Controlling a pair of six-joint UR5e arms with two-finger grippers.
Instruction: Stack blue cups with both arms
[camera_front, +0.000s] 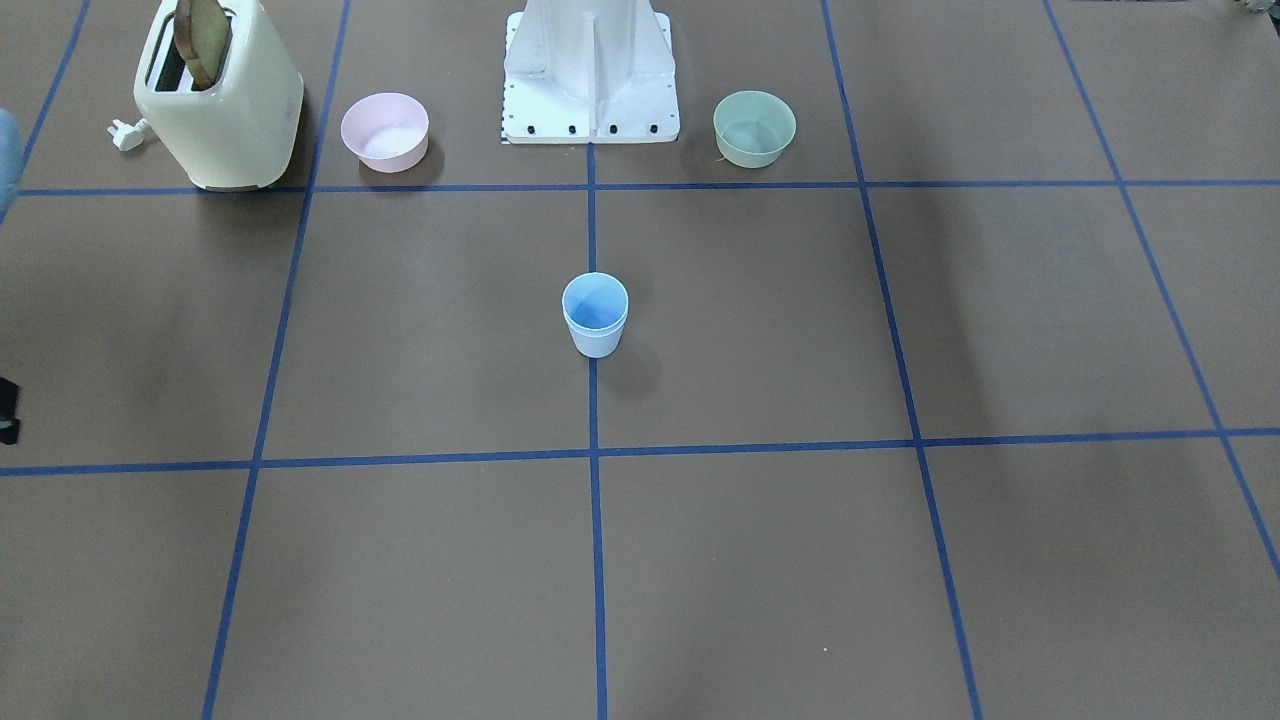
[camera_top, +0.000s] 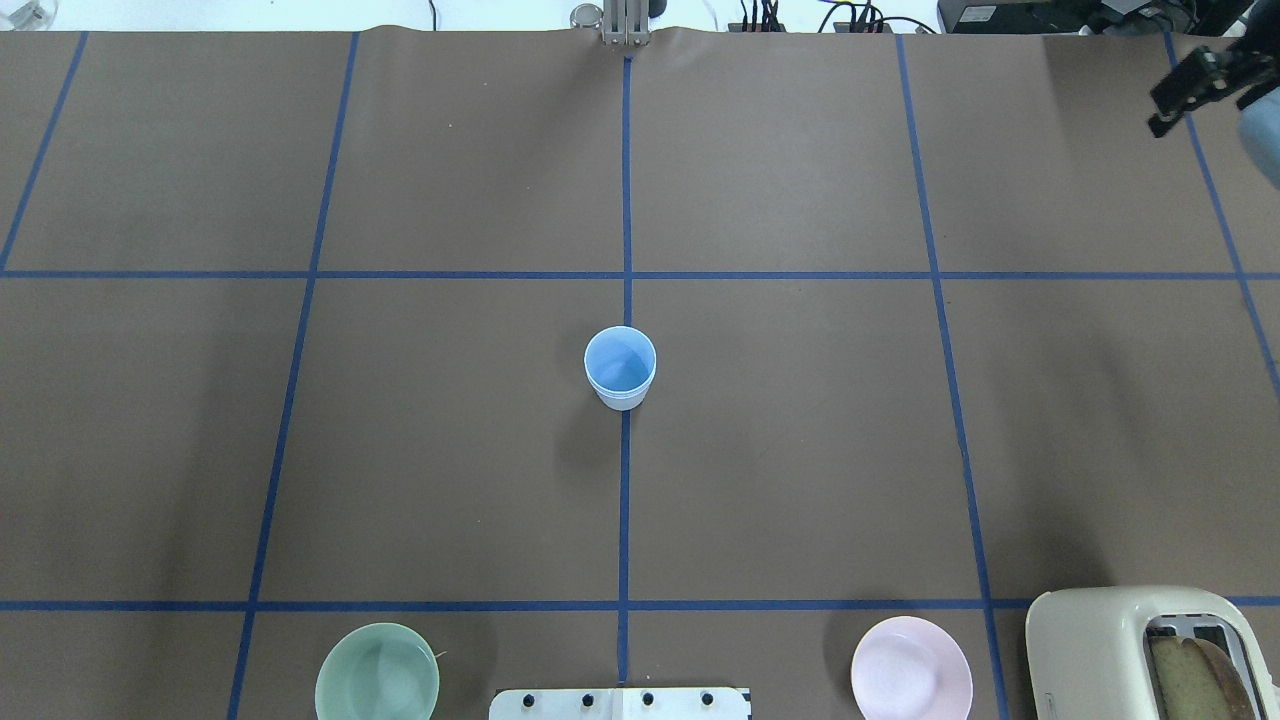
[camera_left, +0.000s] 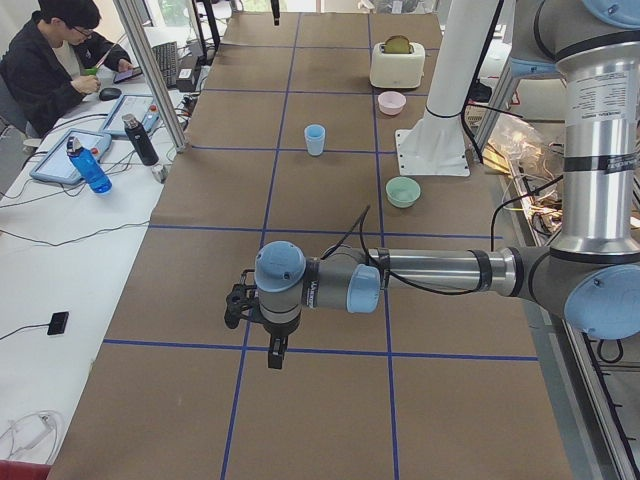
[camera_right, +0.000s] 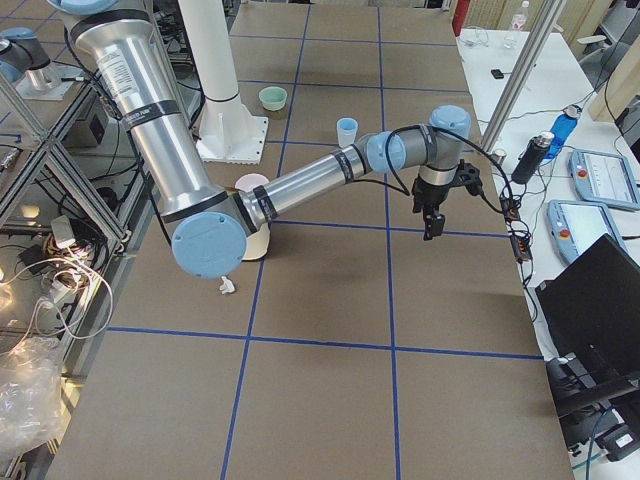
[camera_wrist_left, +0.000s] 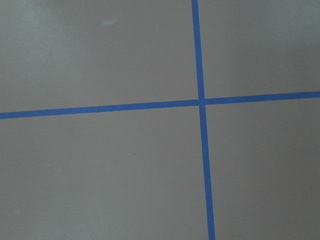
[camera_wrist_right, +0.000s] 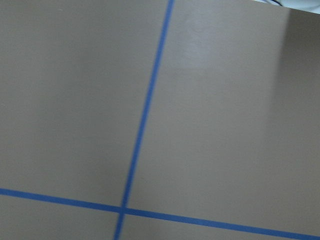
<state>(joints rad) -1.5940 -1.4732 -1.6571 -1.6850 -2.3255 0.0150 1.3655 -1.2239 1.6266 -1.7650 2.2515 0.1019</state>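
The blue cups (camera_front: 595, 315) stand upright at the table's middle on the blue centre line; a second rim line just under the top rim looks like one cup nested in the other. They also show in the overhead view (camera_top: 620, 367). My right gripper (camera_top: 1158, 127) hangs far off at the table's far right corner, empty, its fingers open; it also shows in the right side view (camera_right: 431, 232). My left gripper (camera_left: 275, 360) shows only in the left side view, over the table's left end, far from the cups and empty; I cannot tell whether it is open.
A cream toaster (camera_front: 220, 100) holding a bread slice, a pink bowl (camera_front: 385, 130) and a green bowl (camera_front: 755, 127) stand along the robot's edge beside the white base mount (camera_front: 590, 70). A seated person (camera_left: 60, 50) and bottles are at a side table.
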